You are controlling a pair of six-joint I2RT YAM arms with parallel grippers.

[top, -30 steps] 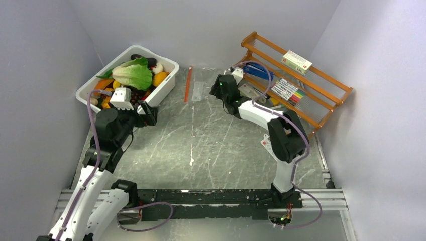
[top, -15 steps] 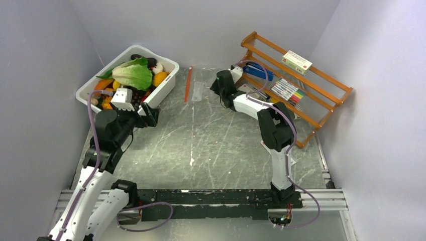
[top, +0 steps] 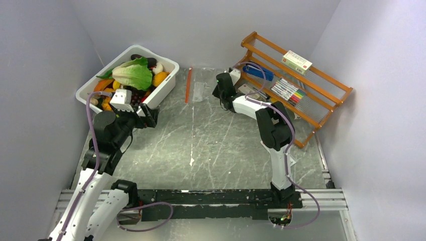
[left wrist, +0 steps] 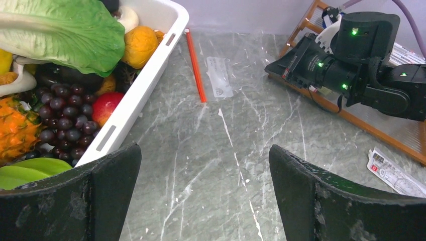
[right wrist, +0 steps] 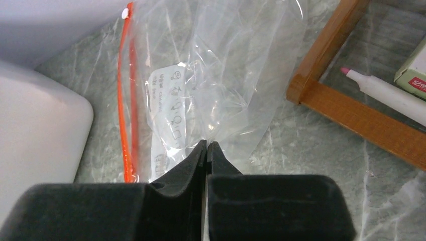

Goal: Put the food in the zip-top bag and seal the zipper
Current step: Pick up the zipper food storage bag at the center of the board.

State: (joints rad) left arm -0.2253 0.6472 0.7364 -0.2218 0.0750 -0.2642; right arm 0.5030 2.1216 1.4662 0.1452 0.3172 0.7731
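The food fills a white bin (top: 169, 64) at the back left: a green lettuce (top: 132, 76), an orange fruit (left wrist: 139, 45) and purple grapes (left wrist: 65, 118). My left gripper (top: 149, 114) hovers just in front of the bin, open and with nothing in it (left wrist: 205, 150). The clear zip-top bag (top: 201, 88) lies flat between the bin and the rack. Its orange-red zipper (top: 188, 84) faces the bin. My right gripper (top: 217, 91) is low over the bag's right side. In the right wrist view its tips (right wrist: 207, 142) are shut on a pinch of the bag's film (right wrist: 236, 65), right of the zipper (right wrist: 125, 100).
An orange-brown wooden rack (top: 321, 95) stands at the back right. It holds markers (top: 288, 90) and a small box (top: 297, 61). A printed leaflet (left wrist: 396, 173) lies on the table by the rack's front. The grey walls are close behind and on both sides.
My right arm has reached further left and down onto the bag, and its jaws have closed on the film. The left arm has barely moved.
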